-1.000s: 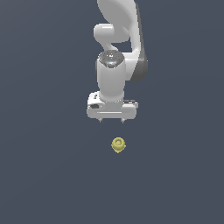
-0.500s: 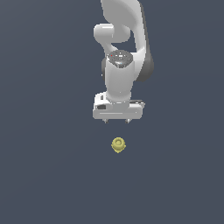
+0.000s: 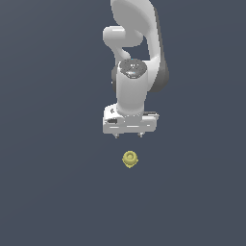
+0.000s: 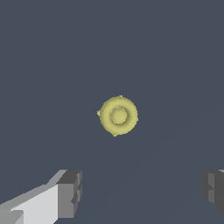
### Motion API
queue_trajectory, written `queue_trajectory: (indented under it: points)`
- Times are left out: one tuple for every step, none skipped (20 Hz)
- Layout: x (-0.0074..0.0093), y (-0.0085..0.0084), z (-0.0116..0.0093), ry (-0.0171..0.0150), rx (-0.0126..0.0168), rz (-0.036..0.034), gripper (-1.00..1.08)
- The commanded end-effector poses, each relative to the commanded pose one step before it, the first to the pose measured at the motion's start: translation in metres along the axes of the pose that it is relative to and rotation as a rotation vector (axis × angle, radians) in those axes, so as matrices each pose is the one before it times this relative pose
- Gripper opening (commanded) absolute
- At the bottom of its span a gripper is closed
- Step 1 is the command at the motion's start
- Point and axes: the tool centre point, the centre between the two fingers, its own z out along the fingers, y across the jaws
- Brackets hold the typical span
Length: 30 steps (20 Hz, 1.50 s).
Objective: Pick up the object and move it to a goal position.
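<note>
Exterior view: a white robot arm [image 3: 137, 53] hangs over a plain dark blue-grey floor [image 3: 48, 182]. No brand, label or writing can be read on the arm or anywhere else. The arm ends in a wide white gripper [image 3: 128, 135] whose two short fingertips point down at the floor. The fingertips stand apart, with a clear gap between them and nothing held. The object [image 3: 130, 159], a small pale-yellow rounded knob, lies on the floor beyond the fingertips, apart from them and in line with the gap between the jaws. It is much smaller than the gripper body.

Compared with the picture from half a second ago, the gripper has come down nearer to the object, and its body has shifted a little toward the exterior view's right. The object lies at the same spot as before.

Wrist view: the camera looks past the two grey fingers [image 4: 70, 193], which sit wide apart at the edge of the picture. The object appears from above as a pale-yellow ring around a round centre, with tiny bumps on its rim. It lies ahead of the open jaws, untouched, and nearer the finger on the white mount than the other.
</note>
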Motion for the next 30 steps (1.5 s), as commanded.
queue_trajectory:
  points:
    - [0.00271,-0.0005,0.00431,-0.00307,-0.00085,-0.03529,1.0]
    - [0.00137,-0.00021,0.00205,-0.00135,-0.00033,-0.01735,1.0]
    - [0.00148,-0.00018,0.00223,-0.00146,-0.00028,-0.01875,1.0]
    - [0.00158,-0.00017,0.00242,-0.00157,-0.00023,-0.02018,1.0]
    - [0.00169,-0.00016,0.00261,-0.00167,-0.00016,-0.02164,1.0]
    - [0.00179,-0.00014,0.0028,-0.00176,-0.00007,-0.02309,1.0]
    - [0.00189,-0.0001,0.003,-0.00185,0.00003,-0.02455,1.0]
    - [0.00199,-0.00006,0.0032,-0.00193,0.00016,-0.026,1.0]
    - [0.00208,-0.00002,0.00341,-0.002,0.0003,-0.02745,1.0]
    - [0.00216,0.00004,0.0036,-0.00205,0.00046,-0.0288,1.0]
    - [0.00216,0.0001,0.00367,-0.00201,0.00062,-0.02907,1.0]
    - [0.00212,0.00016,0.00369,-0.00194,0.00076,-0.02899,1.0]
    - [0.00209,0.00022,0.00371,-0.00187,0.0009,-0.02892,1.0]
    - [0.00204,0.00027,0.00371,-0.00178,0.00103,-0.02872,1.0]
    - [0.00192,0.00031,0.00357,-0.00162,0.0011,-0.02743,1.0]
    - [0.00178,0.00034,0.00339,-0.00146,0.00115,-0.02588,1.0]
    - [0.00165,0.00036,0.00321,-0.0013,0.00117,-0.02435,1.0]
    - [0.00152,0.00038,0.00303,-0.00115,0.00118,-0.02282,1.0]
    - [0.00139,0.00038,0.00284,-0.00102,0.00116,-0.02131,1.0]
    - [0.00127,0.00038,0.00265,-0.00089,0.00113,-0.01979,1.0]
    - [0.00116,0.00037,0.00246,-0.00078,0.00109,-0.0183,1.0]
    - [0.00105,0.00037,0.00227,-0.00067,0.00104,-0.0168,1.0]
    - [0.00094,0.00034,0.00208,-0.00058,0.00098,-0.01532,1.0]
    - [0.00084,0.00032,0.00188,-0.00049,0.00091,-0.01384,1.0]
    - [0.00074,0.00031,0.00169,-0.00042,0.00083,-0.01236,1.0]
    - [0.00064,0.00028,0.00149,-0.00035,0.00075,-0.01089,1.0]
    - [0.00055,0.00024,0.00129,-0.00029,0.00066,-0.00944,1.0]
    - [0.00046,0.00021,0.0011,-0.00023,0.00056,-0.00797,1.0]
    - [0.00036,0.00019,0.0009,-0.00018,0.00046,-0.0065,1.0]
    - [0.00028,0.00014,0.0007,-0.00014,0.00036,-0.00506,1.0]
